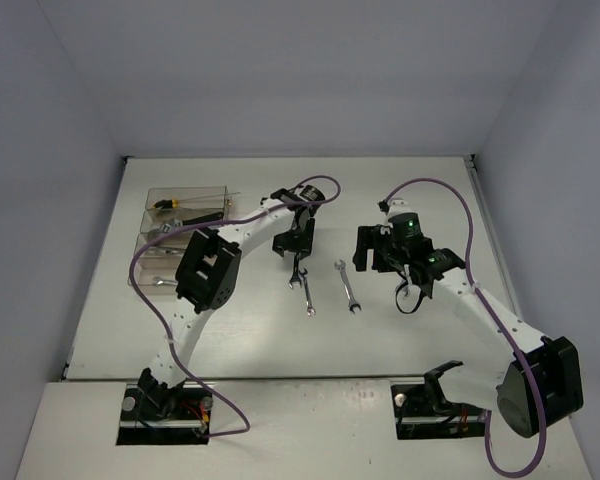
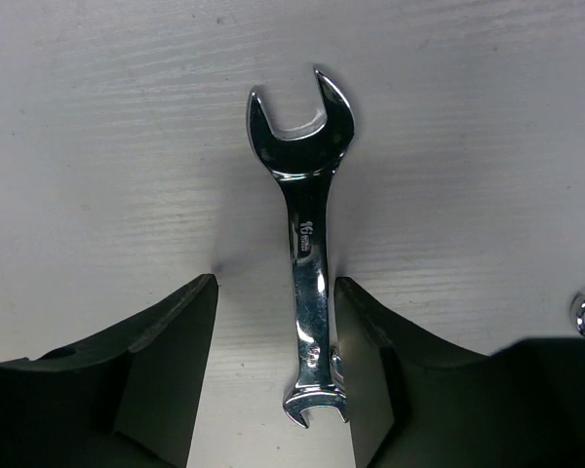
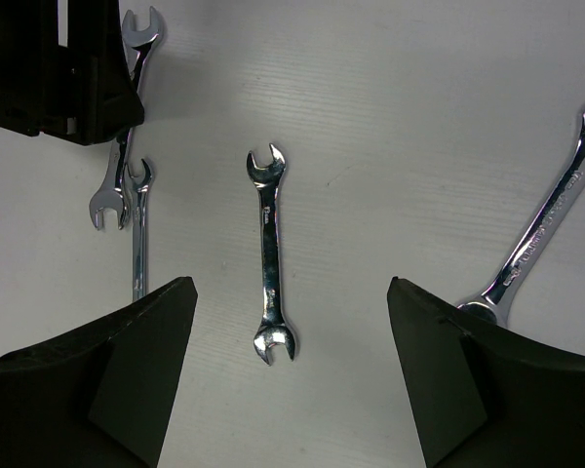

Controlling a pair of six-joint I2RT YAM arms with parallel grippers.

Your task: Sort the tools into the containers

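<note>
White table (image 1: pixel 400 330): we found left gripper (image 2: pixel 276 322) open astride flat-lying wrench (image 2: pixel 307 244), one jaw touching. Risk: off-centre closure could skew wrench. Right gripper (image 3: pixel 292 292) open, empty, above second wrench (image 3: pixel 269 244).

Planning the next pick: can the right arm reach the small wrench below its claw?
Probably yes: the small wrench lies alone, nothing on or against it, lined up between the fingers of the open right claw.

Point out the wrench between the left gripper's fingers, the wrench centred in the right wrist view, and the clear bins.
Left arm's wrench (image 2: pixel 310 263): left wrist view, middle of its shaft.
Right arm's wrench (image 3: pixel 270 255): right wrist view, middle of its shaft.
Clear bins (image 1: pixel 188 190): top external view, far rim.
</note>
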